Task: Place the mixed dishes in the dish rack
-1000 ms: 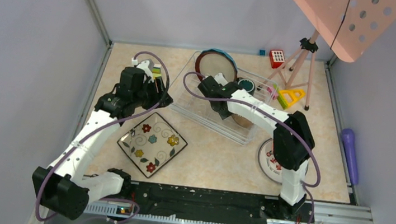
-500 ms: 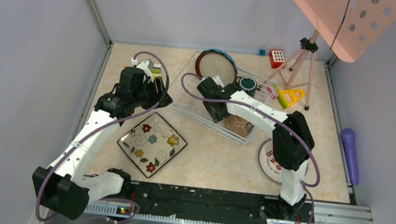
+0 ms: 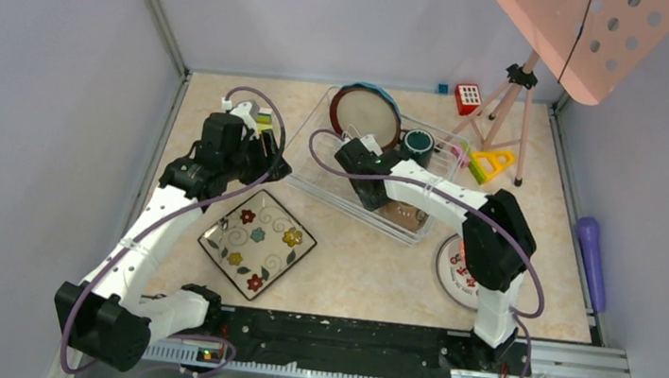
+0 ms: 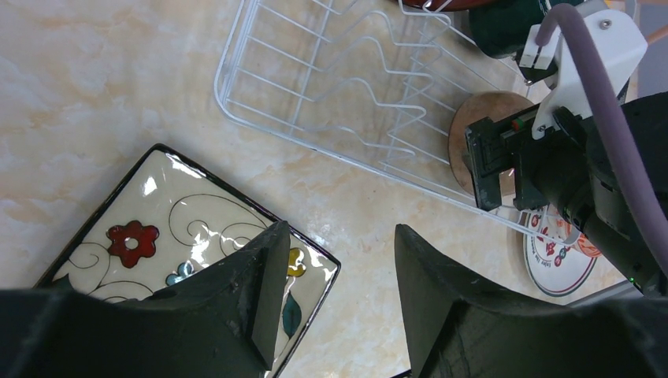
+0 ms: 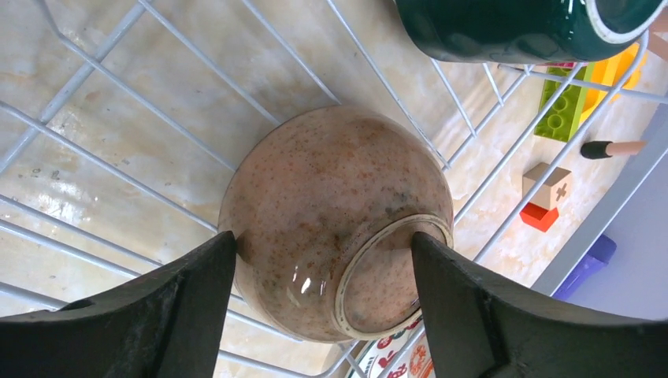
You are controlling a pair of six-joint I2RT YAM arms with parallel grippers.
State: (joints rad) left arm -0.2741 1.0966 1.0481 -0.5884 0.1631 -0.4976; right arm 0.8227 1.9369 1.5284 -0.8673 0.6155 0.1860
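Note:
The dish rack (image 3: pixel 312 185) is a white wire basket at the back middle; it also shows in the left wrist view (image 4: pixel 315 87). A brown-rimmed plate (image 3: pixel 365 114) stands in its far end, and the teal mug (image 3: pixel 418 142) lies inside. My right gripper (image 3: pixel 376 194) reaches into the rack. Its fingers press both sides of the tan bowl (image 5: pixel 331 213), which is tilted on the wires with its foot ring showing. My left gripper (image 4: pixel 335 232) is open and empty above a corner of the square floral plate (image 3: pixel 258 243). The white red-marked plate (image 3: pixel 454 271) lies right of the rack, partly under the right arm.
A pink perforated stand (image 3: pixel 586 37) on a tripod (image 3: pixel 511 105) stands at the back right. Toy blocks (image 3: pixel 490 164) lie beside the rack's right end, and more (image 3: pixel 264 124) by the left gripper. A purple cylinder (image 3: pixel 591 261) lies along the right wall.
My right gripper has shifted a little toward the rack's near side, and the tan bowl has moved with it. The left arm has not moved.

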